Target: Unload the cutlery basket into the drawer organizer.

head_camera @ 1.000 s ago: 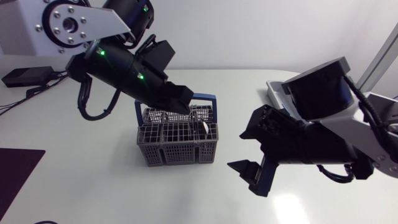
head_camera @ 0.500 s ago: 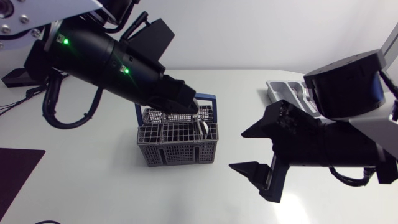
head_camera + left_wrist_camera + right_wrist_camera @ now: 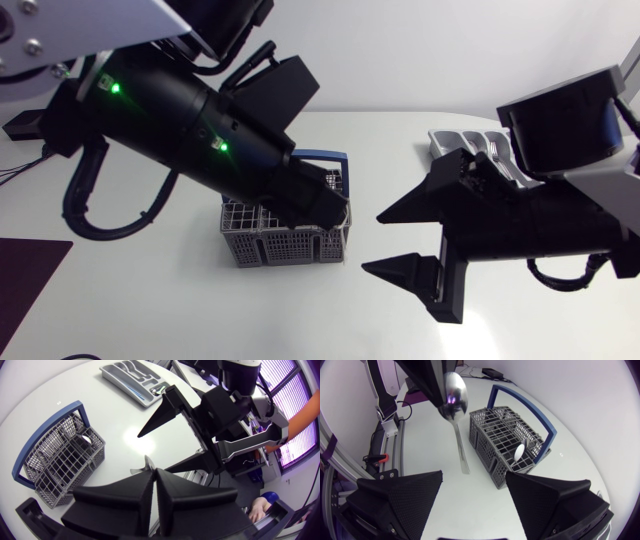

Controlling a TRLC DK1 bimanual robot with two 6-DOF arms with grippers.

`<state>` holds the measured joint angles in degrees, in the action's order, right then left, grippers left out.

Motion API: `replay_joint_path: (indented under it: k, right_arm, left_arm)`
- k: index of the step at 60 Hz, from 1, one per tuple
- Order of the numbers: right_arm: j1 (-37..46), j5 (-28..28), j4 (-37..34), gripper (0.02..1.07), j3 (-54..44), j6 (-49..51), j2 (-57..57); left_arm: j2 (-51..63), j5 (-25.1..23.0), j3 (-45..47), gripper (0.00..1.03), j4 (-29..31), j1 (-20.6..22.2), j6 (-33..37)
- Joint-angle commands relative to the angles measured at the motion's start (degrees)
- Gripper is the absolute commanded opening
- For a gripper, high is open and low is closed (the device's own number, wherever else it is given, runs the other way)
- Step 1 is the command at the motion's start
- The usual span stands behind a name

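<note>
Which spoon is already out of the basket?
The spoon clamped in the left hand, hanging handle-down, clear of the basket. The other spoon stands inside it.

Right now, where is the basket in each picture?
Head view: the basket is mid-table, partly under the left arm.
Left wrist view: it is beside the left gripper.
Right wrist view: it is ahead of the open right gripper, past the spoon that the left gripper holds.
Shared landmark: its blue handle shows in all three.
</note>
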<state>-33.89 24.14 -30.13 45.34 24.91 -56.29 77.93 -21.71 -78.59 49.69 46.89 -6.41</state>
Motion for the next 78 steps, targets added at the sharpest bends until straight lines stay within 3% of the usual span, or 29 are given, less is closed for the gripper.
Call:
replay_joint_path:
  k: [1,7,25,36,45,50,56,66,72,78]
  right_arm:
    - [0.14,1.08,0.25,0.88,1.33,0.49,-1.28]
    - [-0.39,2.05,0.33,0.86,1.68,0.49,-1.72]
    - [-2.67,3.72,1.65,0.64,3.00,-1.61,-2.33]
    - [-4.87,3.19,3.41,0.63,3.70,-3.72,-4.44]
    - [-5.40,2.49,4.20,0.46,4.05,-4.08,-5.49]
    - [-5.31,2.31,4.55,0.42,3.96,-4.16,-5.49]
    - [-5.22,2.23,5.17,0.29,3.96,-4.69,-5.49]
    - [-4.78,2.23,5.43,0.20,3.88,-4.87,-5.76]
    - [-4.61,2.23,5.43,0.08,3.61,-4.78,-5.85]
    - [-4.52,2.23,5.26,0.08,3.44,-4.78,-5.85]
  left_arm:
    - [0.47,-0.70,-1.22,0.06,0.67,1.18,-1.32]
    - [0.56,-0.96,-1.31,0.06,0.67,1.53,-1.50]
    - [0.73,-1.22,-1.13,0.06,0.58,1.80,-1.67]
    - [0.82,-1.22,-1.04,0.06,0.58,1.80,-1.67]
    - [0.73,-1.22,-0.95,0.06,0.58,1.53,-1.58]
    - [0.73,-1.22,-0.69,0.06,0.58,1.45,-1.50]
    - [0.64,-1.22,-0.60,0.06,0.58,1.36,-1.50]
    - [0.56,-1.22,-0.69,0.06,0.58,1.27,-1.58]
    - [0.47,-1.22,-0.60,0.06,0.58,1.18,-1.58]
    - [0.38,-1.22,-0.60,0.06,0.58,1.18,-1.58]
